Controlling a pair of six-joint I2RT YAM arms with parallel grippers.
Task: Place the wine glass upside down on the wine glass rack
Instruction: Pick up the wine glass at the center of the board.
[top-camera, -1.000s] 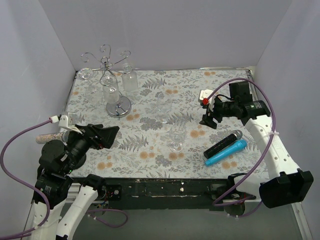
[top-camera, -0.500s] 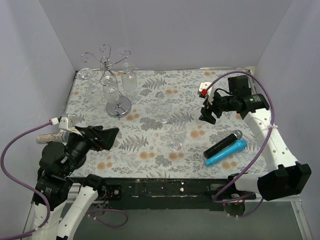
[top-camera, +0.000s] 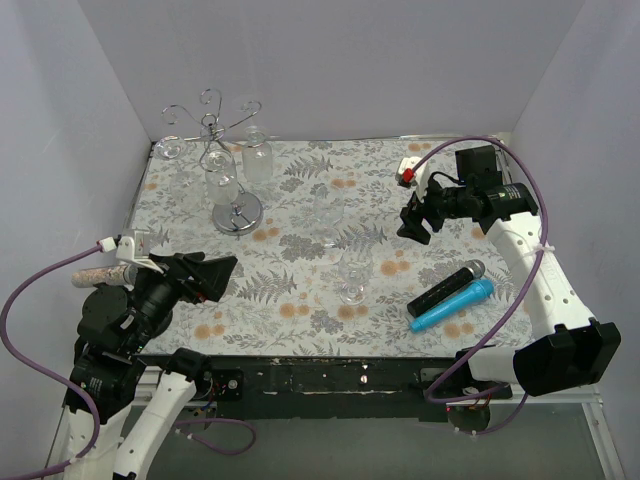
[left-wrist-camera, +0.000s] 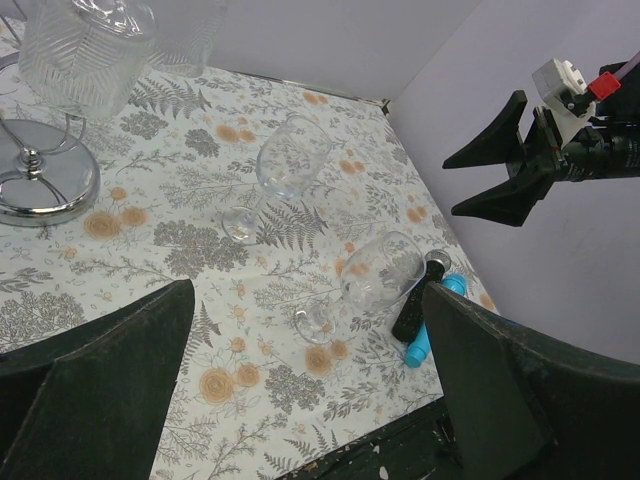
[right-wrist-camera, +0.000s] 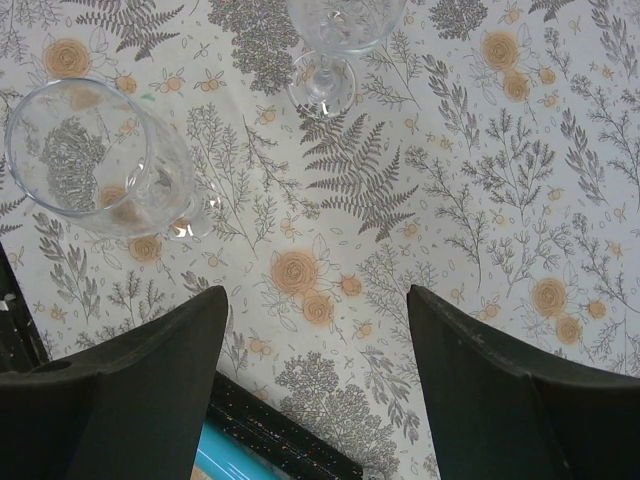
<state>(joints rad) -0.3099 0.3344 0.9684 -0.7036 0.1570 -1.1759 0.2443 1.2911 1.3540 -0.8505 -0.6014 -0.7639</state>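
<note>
Two clear wine glasses stand upright mid-table: the far one (top-camera: 328, 213) (left-wrist-camera: 290, 163) (right-wrist-camera: 335, 25) and the near one (top-camera: 352, 270) (left-wrist-camera: 381, 273) (right-wrist-camera: 92, 160). The wine glass rack (top-camera: 214, 128), silver wire with a round shiny base (left-wrist-camera: 38, 186), stands at the back left with inverted glasses (top-camera: 258, 155) hanging on it. My right gripper (top-camera: 413, 224) (right-wrist-camera: 318, 390) hovers open and empty above the cloth, right of both standing glasses. At the near left my left gripper (top-camera: 214, 272) (left-wrist-camera: 310, 380) is open and empty, well short of the glasses.
A black microphone (top-camera: 446, 285) and a blue one (top-camera: 452, 305) lie side by side at the near right. A white block with a red plug is mounted on my right wrist. Walls close in the floral table on three sides.
My right gripper has drifted slightly back and left over the table, staying open. The left arm and the glasses have not moved.
</note>
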